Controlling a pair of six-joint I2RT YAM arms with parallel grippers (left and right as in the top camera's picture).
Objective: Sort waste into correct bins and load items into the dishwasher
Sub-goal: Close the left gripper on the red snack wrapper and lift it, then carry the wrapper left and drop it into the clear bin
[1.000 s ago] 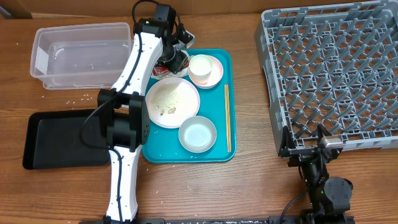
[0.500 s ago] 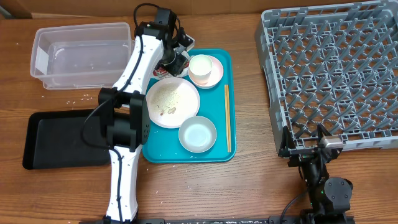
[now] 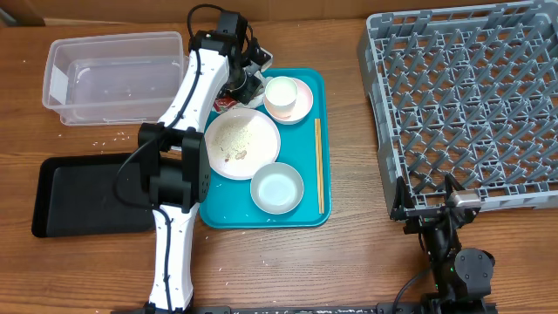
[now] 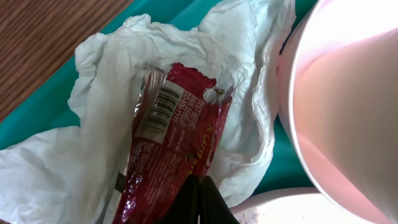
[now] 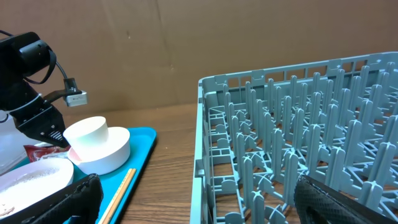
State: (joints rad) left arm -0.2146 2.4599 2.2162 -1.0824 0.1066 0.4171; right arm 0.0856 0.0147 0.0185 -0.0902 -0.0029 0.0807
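My left gripper (image 4: 200,194) is down at the back left corner of the teal tray (image 3: 309,214), its black fingers pressed together on the lower edge of the red-and-white sachet wrapper (image 4: 174,137). Under the wrapper lies the crumpled white napkin (image 4: 93,124). From overhead the left gripper (image 3: 237,87) stands just left of the white cup (image 3: 281,90) on its pink saucer (image 3: 299,105). The white plate (image 3: 241,144) carries rice scraps, with the pale bowl (image 3: 277,188) in front of it. Wooden chopsticks (image 3: 318,166) lie along the tray's right side. My right gripper (image 5: 199,202) hangs open by the grey dish rack (image 3: 462,105).
A clear plastic tub (image 3: 113,74) stands at the back left and a black tray (image 3: 87,194) at the front left. The wood between them is bare. The rack's near corner (image 5: 202,155) is close to the right gripper.
The left gripper's fingers have shut on the sachet wrapper; the left arm has barely shifted. The right arm has not moved.
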